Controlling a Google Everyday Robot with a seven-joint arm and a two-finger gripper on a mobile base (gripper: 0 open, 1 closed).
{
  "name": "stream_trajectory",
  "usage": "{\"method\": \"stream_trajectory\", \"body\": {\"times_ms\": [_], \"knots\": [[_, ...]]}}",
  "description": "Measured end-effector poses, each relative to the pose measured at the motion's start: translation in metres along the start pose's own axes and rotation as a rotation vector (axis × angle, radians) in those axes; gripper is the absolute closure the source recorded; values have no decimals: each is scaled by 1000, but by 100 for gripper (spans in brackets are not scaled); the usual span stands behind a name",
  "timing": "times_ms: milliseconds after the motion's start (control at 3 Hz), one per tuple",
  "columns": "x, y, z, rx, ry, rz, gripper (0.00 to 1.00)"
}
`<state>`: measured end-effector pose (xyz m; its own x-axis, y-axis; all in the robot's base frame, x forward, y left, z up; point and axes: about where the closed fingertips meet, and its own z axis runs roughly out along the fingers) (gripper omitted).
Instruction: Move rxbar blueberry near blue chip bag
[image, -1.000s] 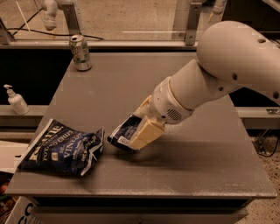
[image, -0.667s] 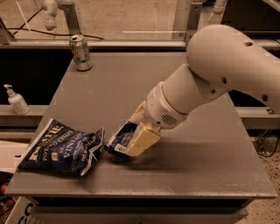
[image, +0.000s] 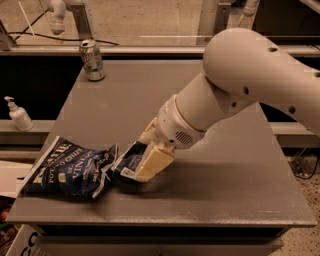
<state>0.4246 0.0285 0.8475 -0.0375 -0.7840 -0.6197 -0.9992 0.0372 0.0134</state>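
Observation:
The blue chip bag (image: 70, 169) lies wrinkled at the front left of the grey table (image: 235, 190), its white lettering facing up. The rxbar blueberry (image: 129, 163) is a small dark navy wrapper with a white label patch, right beside the bag's right edge and low over the table. My gripper (image: 145, 161) comes down from the right on the big white arm, and its cream fingers (image: 156, 161) are opening around the bar. The bar's right part is hidden by the fingers.
A green and silver soda can (image: 92, 60) stands upright at the table's back left corner. A white pump bottle (image: 19, 115) stands on a ledge left of the table. The white arm (image: 250, 85) covers the table's right middle.
The arm has moved left, carrying the bar closer to the chip bag until it sits right at the bag's right edge. The bag's right edge has been nudged; the can has not moved.

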Motion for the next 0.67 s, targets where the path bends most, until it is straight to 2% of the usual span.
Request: {"method": "stream_trajectory", "body": {"times_ms": [667], "knots": [[-16,3,1,-10,-63,38,13]]}}
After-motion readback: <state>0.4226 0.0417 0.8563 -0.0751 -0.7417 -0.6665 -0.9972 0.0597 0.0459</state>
